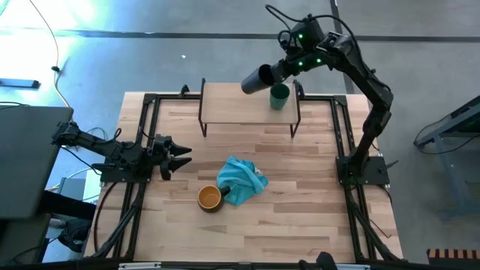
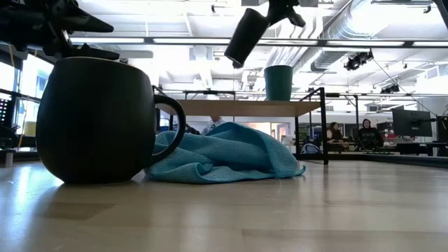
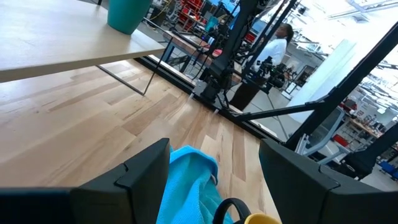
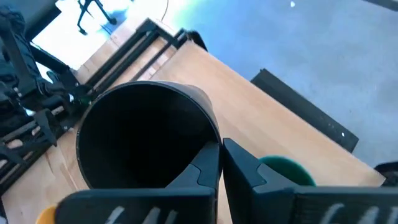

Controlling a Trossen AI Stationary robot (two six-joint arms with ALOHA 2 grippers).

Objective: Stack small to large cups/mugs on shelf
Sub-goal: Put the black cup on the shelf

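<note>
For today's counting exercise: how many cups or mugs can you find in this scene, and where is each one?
3. The green cup stands on the shelf. The black cup is held tilted above the shelf by the right gripper. The dark mug sits on the table beside the teal cloth.

No readable text, labels, brands, numbers or signs in any view. Nothing legible on the cups, shelf, cloth, arms or table; the room behind the table is too small and blurred to make out any lettering.
</note>
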